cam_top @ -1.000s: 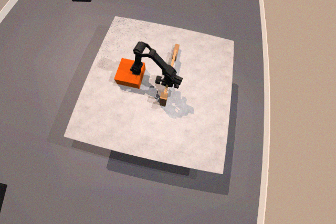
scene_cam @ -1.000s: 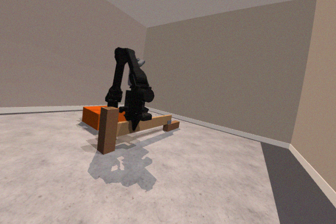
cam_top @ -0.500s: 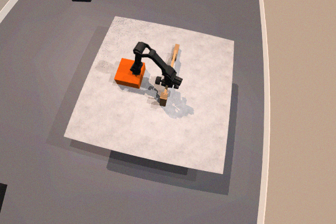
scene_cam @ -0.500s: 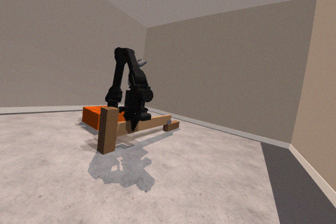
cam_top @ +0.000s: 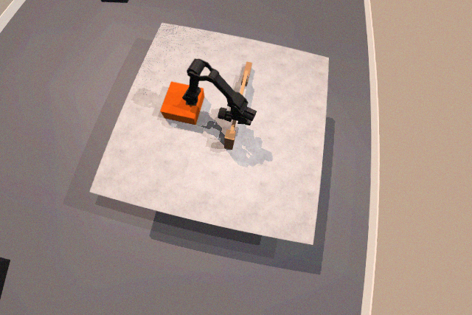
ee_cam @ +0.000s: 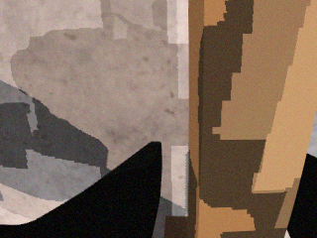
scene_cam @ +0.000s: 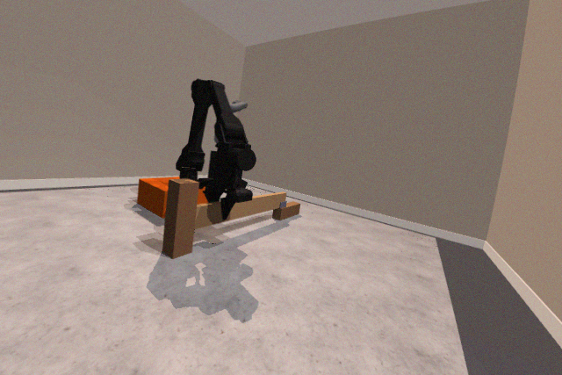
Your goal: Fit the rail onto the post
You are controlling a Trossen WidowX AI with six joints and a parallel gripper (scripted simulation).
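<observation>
The rail (cam_top: 243, 88) (scene_cam: 261, 204) (ee_cam: 258, 94) runs from the post to the low footboard block (scene_cam: 287, 211) (cam_top: 248, 65) and looks about level, clear of the table. Its far end sits at the bracket (scene_cam: 283, 204) on the block. Its near end appears to meet the upright post (scene_cam: 180, 220) (cam_top: 228, 142); the post partly hides this joint in the exterior view. The pegs and holes are not visible. My gripper (scene_cam: 226, 213) (ee_cam: 213, 153) is open around the rail near the post, one finger on each side, with a gap at the left finger in the wrist view.
The orange base block (cam_top: 178, 99) (scene_cam: 152, 196) stands to the left of the rail, carrying the arm. The pale table (cam_top: 198, 185) (scene_cam: 340, 293) has its edges well away from the rail. The arm arches from the base over the rail.
</observation>
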